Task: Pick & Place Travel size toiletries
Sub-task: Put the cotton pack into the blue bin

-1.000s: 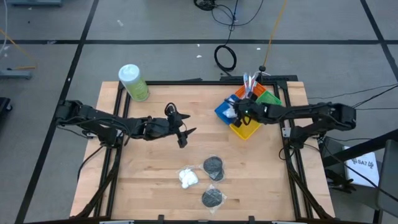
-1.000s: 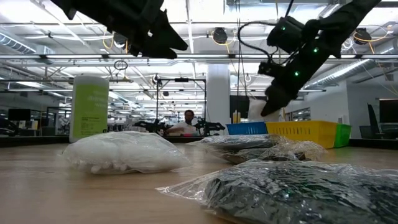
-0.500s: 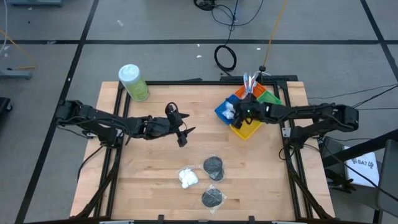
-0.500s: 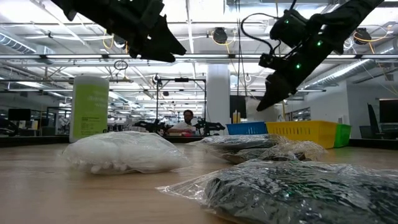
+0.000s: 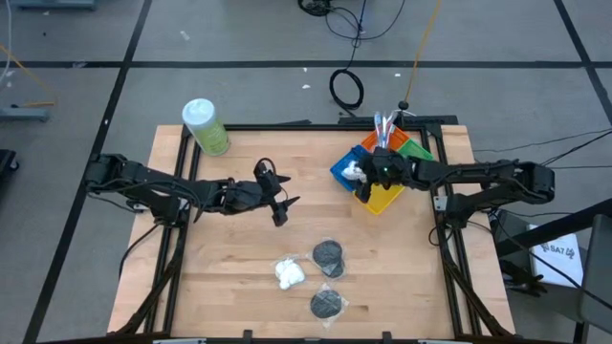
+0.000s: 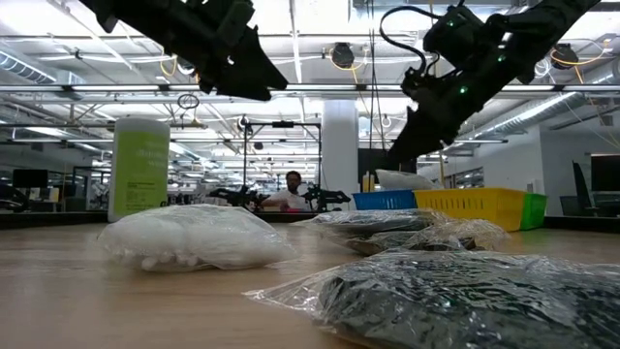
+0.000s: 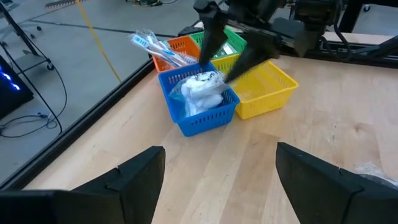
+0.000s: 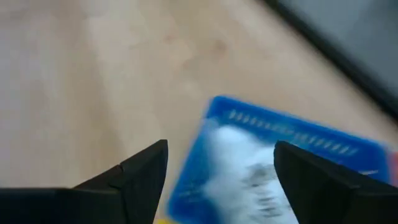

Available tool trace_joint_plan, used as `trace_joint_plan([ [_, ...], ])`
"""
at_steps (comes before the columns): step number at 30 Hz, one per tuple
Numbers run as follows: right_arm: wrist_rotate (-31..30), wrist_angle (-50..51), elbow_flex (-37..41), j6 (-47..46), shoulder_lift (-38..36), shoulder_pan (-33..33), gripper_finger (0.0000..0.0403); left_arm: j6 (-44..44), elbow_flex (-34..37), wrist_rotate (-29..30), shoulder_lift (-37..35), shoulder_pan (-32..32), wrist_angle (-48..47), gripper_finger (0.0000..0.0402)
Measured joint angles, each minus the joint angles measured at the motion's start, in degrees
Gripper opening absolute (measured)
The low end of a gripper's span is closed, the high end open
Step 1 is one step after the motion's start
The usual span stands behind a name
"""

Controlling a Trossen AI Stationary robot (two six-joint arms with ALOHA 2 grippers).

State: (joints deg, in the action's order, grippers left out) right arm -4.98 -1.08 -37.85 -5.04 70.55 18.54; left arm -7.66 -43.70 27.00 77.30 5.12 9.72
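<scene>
Now, largest first.
Table (image 5: pixel 239 287): wooden top in a black frame, seen from above.
Left arm: comes in from 9 o'clock, reaching toward the table's middle.
Right arm: comes in from 3 o'clock, reaching over the bins.
Green bottle (image 5: pixel 205 126): upright with a white cap at the table's 11 o'clock corner, well apart from everything else.
Bins: a cluster at 2 o'clock; blue bin (image 5: pixel 346 172) toward the middle, yellow bin (image 5: pixel 381 198) just beside it, orange bin (image 7: pixel 173 52) and green bin (image 5: pixel 414 150) behind, toward the far edge.
Left gripper (image 5: pixel 284 207): hangs above bare wood near the middle, fingers spread wide, holding nothing.
Right gripper (image 5: pixel 368 183): above the seam of the blue and yellow bins, fingers apart and empty; its wrist view looks down on the blue bin.
Cotton bag in bin (image 7: pixel 200 93): clear bag of white cotton balls lying inside the blue bin, free of the fingers.
Cotton bag on table (image 5: pixel 290 272): at 6 o'clock from the left gripper, near the front edge.
Disc bags: one (image 5: pixel 329 256) just beside the table's cotton bag at its 2 o'clock, another (image 5: pixel 328 304) nearer the front edge.
Toothbrushes (image 7: pixel 153 45): bagged, standing tilted in the orange bin.
</scene>
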Motion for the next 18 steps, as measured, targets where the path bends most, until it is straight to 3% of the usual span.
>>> trace_joint_plan([
  [2,-3.8,-0.7,0.0,-0.2,1.0,1.0,0.0273,0.0,0.0,0.0,0.0,-0.1,-0.1,0.0299],
  [11,-3.7,1.1,0.0,-1.8,9.5,3.2,0.0221,-0.7,0.0,0.0,0.0,-0.2,-0.1,0.0299],
  [18,-3.8,-1.3,0.0,-1.2,7.1,3.2,0.0211,-0.9,0.0,0.0,0.0,-0.2,-0.6,0.0299],
])
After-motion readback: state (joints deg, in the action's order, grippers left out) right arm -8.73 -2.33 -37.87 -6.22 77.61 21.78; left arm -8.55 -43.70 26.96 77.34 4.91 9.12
